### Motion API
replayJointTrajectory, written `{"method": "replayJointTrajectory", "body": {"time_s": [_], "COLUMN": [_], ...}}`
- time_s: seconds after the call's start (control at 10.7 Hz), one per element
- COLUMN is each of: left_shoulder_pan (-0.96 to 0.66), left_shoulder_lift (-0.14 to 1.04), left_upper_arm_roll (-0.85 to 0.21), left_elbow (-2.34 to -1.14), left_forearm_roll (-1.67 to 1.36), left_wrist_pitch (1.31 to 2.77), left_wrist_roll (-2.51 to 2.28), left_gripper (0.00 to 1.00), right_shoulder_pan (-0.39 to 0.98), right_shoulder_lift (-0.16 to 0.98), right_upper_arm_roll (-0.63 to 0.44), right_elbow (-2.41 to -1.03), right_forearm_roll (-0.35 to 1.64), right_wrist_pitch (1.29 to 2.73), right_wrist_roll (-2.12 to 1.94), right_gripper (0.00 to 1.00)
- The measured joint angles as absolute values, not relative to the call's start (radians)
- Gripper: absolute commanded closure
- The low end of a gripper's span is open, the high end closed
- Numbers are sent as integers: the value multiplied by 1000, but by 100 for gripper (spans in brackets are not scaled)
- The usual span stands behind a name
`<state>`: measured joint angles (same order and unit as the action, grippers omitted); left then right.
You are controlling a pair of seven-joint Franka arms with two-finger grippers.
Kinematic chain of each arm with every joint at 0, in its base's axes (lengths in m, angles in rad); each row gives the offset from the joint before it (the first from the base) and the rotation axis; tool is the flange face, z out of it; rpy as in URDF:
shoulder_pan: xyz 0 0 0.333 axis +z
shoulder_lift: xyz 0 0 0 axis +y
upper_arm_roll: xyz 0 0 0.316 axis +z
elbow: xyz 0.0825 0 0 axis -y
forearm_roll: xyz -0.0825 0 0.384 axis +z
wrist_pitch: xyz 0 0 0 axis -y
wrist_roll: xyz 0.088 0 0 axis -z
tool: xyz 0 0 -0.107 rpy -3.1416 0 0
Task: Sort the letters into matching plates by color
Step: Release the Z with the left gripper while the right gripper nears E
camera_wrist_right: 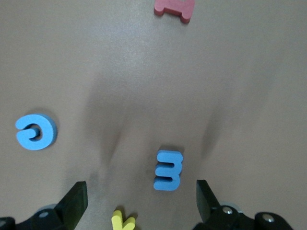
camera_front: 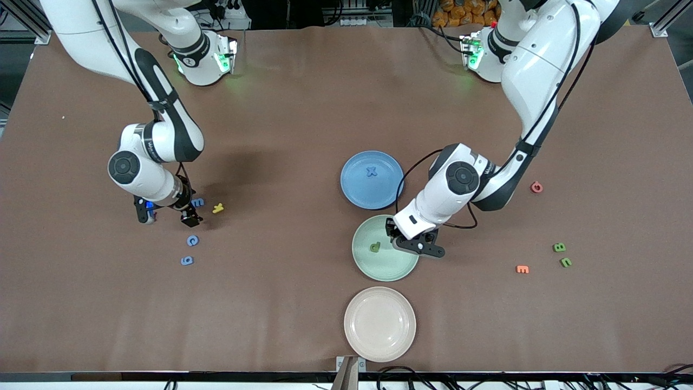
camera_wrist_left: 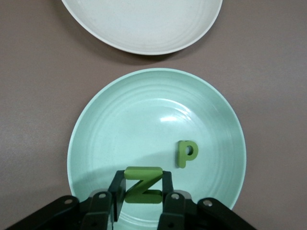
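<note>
My left gripper [camera_front: 401,236] is shut on a green letter Z [camera_wrist_left: 143,184], which it holds over the mint green plate [camera_front: 398,271] near the plate's rim [camera_wrist_left: 76,143]. A green letter P [camera_wrist_left: 186,153] lies in that plate. The blue plate [camera_front: 354,187] holds a blue letter X [camera_front: 371,171]. My right gripper [camera_front: 168,215] hangs open low over the table at the right arm's end. A blue letter E [camera_wrist_right: 169,169] lies under its spread fingers [camera_wrist_right: 76,199]. Two more blue letters [camera_front: 193,240] [camera_front: 187,260] lie nearer the front camera. Two green letters [camera_front: 559,247] [camera_front: 566,262] lie at the left arm's end.
A beige-pink plate [camera_front: 380,346] stands nearest the front camera. A yellow letter [camera_front: 217,208] lies beside the blue E, and a dark red letter [camera_wrist_right: 175,8] close by. A red letter [camera_front: 536,187] and an orange letter [camera_front: 522,269] lie near the green ones.
</note>
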<state>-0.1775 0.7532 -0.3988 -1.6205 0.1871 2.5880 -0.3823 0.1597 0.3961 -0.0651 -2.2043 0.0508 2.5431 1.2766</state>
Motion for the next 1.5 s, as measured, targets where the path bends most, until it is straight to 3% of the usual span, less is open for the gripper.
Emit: {"method": "replayJointTrajectory", "body": {"time_s": [0.47, 0.75, 1.03, 1.31, 1.5], "left_shoulder_pan": [-158, -93, 88, 141, 168], "left_shoulder_lift": [761, 718, 679, 663, 648], "left_upper_arm_roll": [-381, -369, -368, -367, -365], "left_elbow": [-1591, -1574, -1610, -1648, -1682], "left_forearm_roll": [187, 189, 190, 198, 258], "left_wrist_pitch": [2544, 2367, 2270, 2194, 2192], "left_wrist_roll": [-382, -322, -55, -26, -28], "left_gripper": [0, 0, 0, 0, 0], "right_shoulder_pan": [149, 149, 149, 149, 149], "right_shoulder_lift": [396, 396, 396, 397, 398], "right_upper_arm_roll": [-65, -63, -63, -62, -62], "right_elbow": [-2271, -2276, -2283, -2289, -2290], "right_forearm_roll": [51, 50, 50, 49, 49], "right_wrist_pitch": [2634, 2637, 2640, 2642, 2647], "right_wrist_roll": [1246, 1234, 1201, 1165, 1142], "right_gripper": [2, 24, 35, 47, 66]}}
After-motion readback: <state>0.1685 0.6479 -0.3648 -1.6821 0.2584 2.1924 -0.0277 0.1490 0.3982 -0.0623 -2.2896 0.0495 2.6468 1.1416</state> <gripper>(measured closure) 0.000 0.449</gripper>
